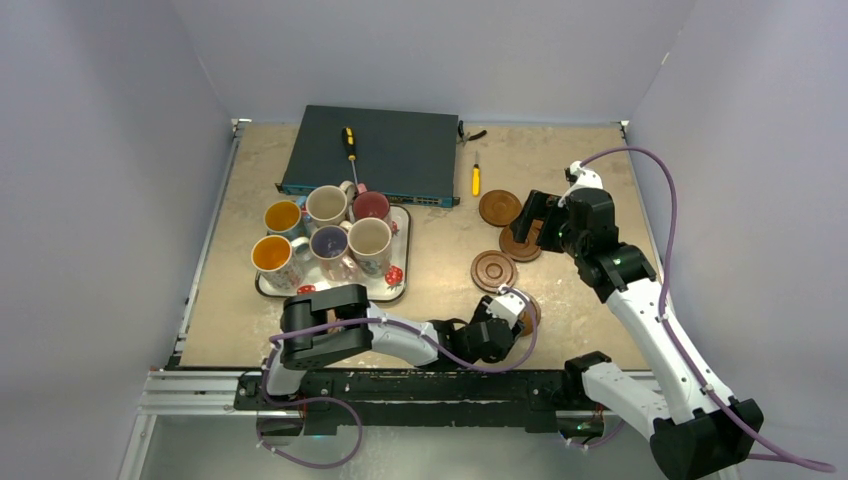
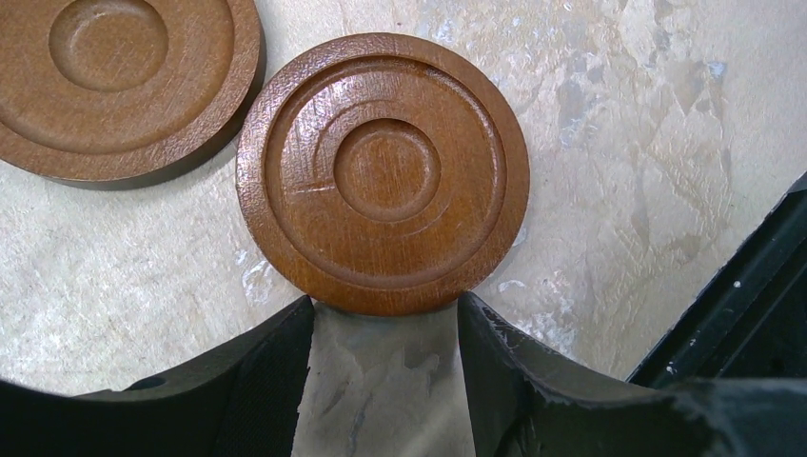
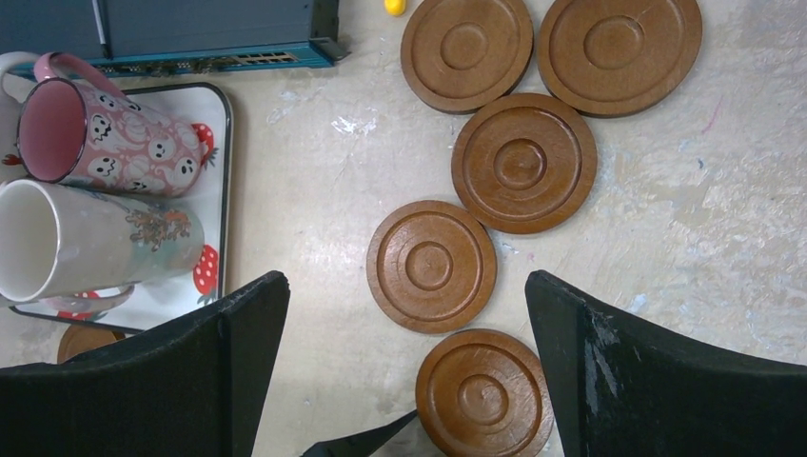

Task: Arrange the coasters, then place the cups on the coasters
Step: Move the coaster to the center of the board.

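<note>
Several brown ringed coasters lie right of centre: one (image 1: 499, 207) at the back, one (image 1: 494, 271) nearer, one (image 1: 518, 246) partly under my right gripper (image 1: 530, 215). That gripper (image 3: 404, 286) hangs open above them, nothing between its fingers. My left gripper (image 2: 387, 303) is half open near the front edge, both fingertips against the near rim of a coaster (image 2: 383, 173) that lies flat. Another coaster (image 2: 114, 76) lies beside it. Several cups (image 1: 329, 241) stand on the strawberry tray (image 1: 400, 285) at left, among them a pink-inside one (image 3: 105, 133) and a cream one (image 3: 86, 238).
A dark network switch (image 1: 370, 152) sits at the back with a black-and-yellow screwdriver (image 1: 350, 145) on it. A small yellow screwdriver (image 1: 475, 180) lies to its right. The black front rail (image 2: 752, 286) runs close to the left gripper. Grey walls enclose the table.
</note>
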Available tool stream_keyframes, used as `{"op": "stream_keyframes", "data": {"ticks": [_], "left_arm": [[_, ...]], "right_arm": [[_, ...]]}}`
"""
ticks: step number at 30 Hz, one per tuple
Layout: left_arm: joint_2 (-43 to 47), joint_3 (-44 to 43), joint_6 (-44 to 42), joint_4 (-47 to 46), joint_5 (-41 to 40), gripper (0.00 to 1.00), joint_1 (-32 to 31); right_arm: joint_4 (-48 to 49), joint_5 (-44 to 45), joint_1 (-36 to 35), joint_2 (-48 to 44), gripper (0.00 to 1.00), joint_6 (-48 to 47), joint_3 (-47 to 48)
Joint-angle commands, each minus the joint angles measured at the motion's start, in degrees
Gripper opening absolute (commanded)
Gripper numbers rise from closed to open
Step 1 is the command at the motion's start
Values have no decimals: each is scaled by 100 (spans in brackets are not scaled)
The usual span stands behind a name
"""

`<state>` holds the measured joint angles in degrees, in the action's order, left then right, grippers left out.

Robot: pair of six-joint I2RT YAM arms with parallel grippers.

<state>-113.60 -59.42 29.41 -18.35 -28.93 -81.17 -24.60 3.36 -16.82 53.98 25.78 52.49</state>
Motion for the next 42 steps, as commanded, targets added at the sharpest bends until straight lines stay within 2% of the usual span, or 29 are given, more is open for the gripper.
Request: {"op": "stream_keyframes", "data": {"ticks": [1,10,14,19,28,42], "left_arm": [[-130,-66,248,268,-143,54,-32],[142,96,49,877,-81,67,-163],[-29,54,-127,977,-110,70,-275],[-322,-206,-192,921,-85,64,-332],[-859,-824,306,1187,-363,57,-207],[-1199,-1447,717,1289,-326,55,154]], "right_arm": [[-130,-42,12,-87,98,-148,105],[-87,-72,12,-120,98,-199,98],[-11,-110,12,-83,98,-189,40],[26,-187,12,-69,98,-187,32],[-6,-177,12,-106,98,-308,106],[-6,-25,12,21,98,-101,43]]}}
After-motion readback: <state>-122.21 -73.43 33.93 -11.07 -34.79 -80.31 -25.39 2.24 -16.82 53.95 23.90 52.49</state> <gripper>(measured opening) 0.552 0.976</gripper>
